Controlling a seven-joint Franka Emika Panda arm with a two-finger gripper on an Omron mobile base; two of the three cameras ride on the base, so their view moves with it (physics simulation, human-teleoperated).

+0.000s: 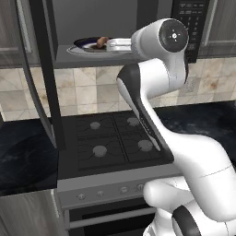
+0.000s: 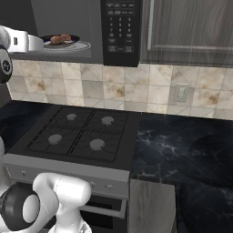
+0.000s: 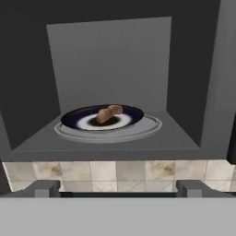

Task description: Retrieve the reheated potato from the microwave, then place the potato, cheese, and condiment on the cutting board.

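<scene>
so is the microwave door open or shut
Open: the microwave cavity is exposed, with the potato on its plate inside, and the door swung out left.

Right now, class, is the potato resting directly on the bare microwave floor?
No: in the hand view the potato lies on a dark-rimmed plate, which sits on the turntable inside the open microwave.

Black four-burner stove point(image 2: 77, 132), dark marble counter point(image 2: 182, 145), beige tiled backsplash point(image 2: 150, 93)

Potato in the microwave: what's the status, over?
Pincer open, empty, outside microwave. Potato lying on plate inside, door open. Path looks clear.
</scene>
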